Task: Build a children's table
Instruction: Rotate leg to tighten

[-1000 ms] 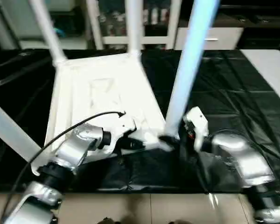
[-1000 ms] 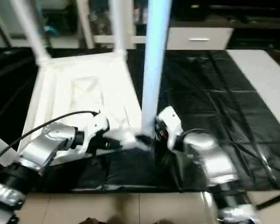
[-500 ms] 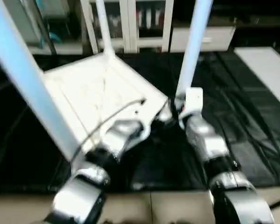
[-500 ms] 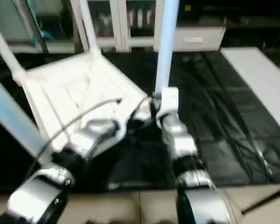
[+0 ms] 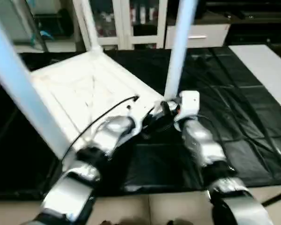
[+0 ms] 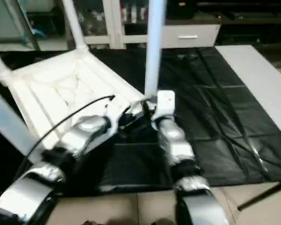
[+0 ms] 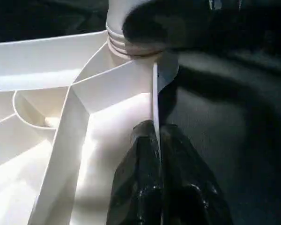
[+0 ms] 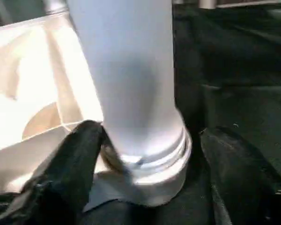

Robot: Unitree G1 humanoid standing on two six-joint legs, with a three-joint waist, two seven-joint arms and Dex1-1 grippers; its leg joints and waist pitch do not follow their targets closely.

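Note:
The white tabletop lies upside down on the black cover, ribbed underside up, with several white legs standing in its corner sockets. One leg rises from the near right corner. My left gripper is shut on the thin rim wall of the tabletop just beside that socket. My right gripper is open around the leg's base. One finger sits close against the leg. The other finger stands well apart from it. In the left eye view both grippers meet at this corner.
The black cover spreads to the right of the tabletop. A white glass-door cabinet and a white drawer unit stand behind. A pale surface runs along the far right. Tiled floor shows below the cover's front edge.
The head camera has swung, so the whole picture has shifted. Both grippers stay at the same corner of the tabletop, by the leg's base.

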